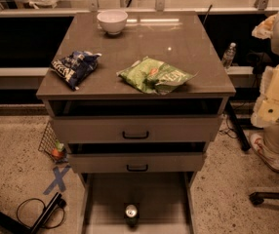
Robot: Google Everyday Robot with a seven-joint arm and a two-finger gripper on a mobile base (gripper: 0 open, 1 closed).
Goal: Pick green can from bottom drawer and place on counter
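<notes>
The green can (131,213) stands upright, silver top showing, near the front middle of the open bottom drawer (105,199), the low grey tray under the cabinet. The counter (178,48) is the glossy grey-brown top above it. My arm hangs folded at the right edge of the view. The gripper (265,152) is at its lower end, beside the cabinet's right side, higher than the counter top. It is well to the right of the can and above it, and it holds nothing that I can see.
On the counter lie a white bowl (112,21) at the back, a blue chip bag (74,67) at the left and a green chip bag (155,75) at the front. Two handled drawers (135,130) stand slightly open. A water bottle (229,56), a chair base (271,196) and floor cables (37,211) are nearby.
</notes>
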